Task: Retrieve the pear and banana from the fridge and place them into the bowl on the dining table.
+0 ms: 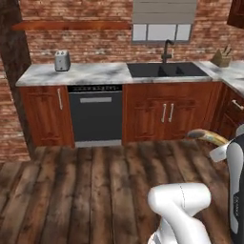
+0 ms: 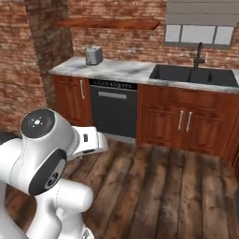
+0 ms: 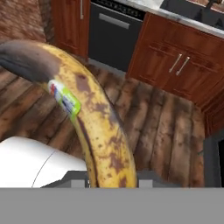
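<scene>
My gripper (image 3: 111, 177) is shut on the banana (image 3: 94, 122), a curved yellow fruit with brown spots, a dark end and a small green sticker. In the hand view it rises from between my fingers toward the upper left. Its dark-tipped end (image 1: 208, 137) also sticks out to the left of my arm at the right edge of the left base view, above the wooden floor. The pear, the fridge, the bowl and the dining table are out of view.
Ahead stands a marble counter (image 1: 95, 74) on reddish wood cabinets (image 1: 167, 114), with a toaster (image 1: 62, 60), a dark sink (image 1: 164, 70), a knife block (image 1: 221, 58) and a black dishwasher (image 1: 95, 114). Plank floor (image 1: 86, 190) lies between.
</scene>
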Available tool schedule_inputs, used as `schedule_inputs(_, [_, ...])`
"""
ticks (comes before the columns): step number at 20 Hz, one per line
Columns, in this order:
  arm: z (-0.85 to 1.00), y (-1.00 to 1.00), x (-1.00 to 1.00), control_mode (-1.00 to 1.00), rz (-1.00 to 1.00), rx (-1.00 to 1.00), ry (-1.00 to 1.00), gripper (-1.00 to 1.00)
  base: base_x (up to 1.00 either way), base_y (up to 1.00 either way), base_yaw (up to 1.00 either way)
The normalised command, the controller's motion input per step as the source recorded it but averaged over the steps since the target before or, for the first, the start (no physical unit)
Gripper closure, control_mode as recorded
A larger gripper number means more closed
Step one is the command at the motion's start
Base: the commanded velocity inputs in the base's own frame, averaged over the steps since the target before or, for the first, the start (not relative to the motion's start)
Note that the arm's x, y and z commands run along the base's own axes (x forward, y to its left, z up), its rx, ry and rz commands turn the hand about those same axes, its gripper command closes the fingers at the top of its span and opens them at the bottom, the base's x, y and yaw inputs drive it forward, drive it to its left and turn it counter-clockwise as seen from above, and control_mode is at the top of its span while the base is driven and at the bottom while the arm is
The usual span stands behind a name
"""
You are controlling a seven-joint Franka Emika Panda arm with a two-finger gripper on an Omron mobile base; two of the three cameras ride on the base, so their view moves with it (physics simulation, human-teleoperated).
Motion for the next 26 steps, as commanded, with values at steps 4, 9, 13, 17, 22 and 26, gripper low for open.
schedule_inputs(4, [0.0,0.0,0.0,1.0,0.0,0.0,0.0,1.0,1.0,0.0,0.59])
schedule_inputs(9, [0.0,0.0,0.0,1.0,0.0,0.0,0.0,1.0,1.0,0.0,0.72])
schedule_inputs(13, [0.0,0.0,0.0,1.0,0.0,0.0,0.0,1.0,1.0,0.0,0.72])
schedule_inputs(17, [0.0,0.0,0.0,1.0,0.0,0.0,0.0,1.0,1.0,0.0,0.66])
schedule_inputs(22, [0.0,0.0,0.0,1.0,0.0,0.0,0.0,1.0,1.0,0.0,0.59])
schedule_inputs(26, [0.0,0.0,0.0,1.0,0.0,0.0,0.0,1.0,1.0,0.0,0.51])
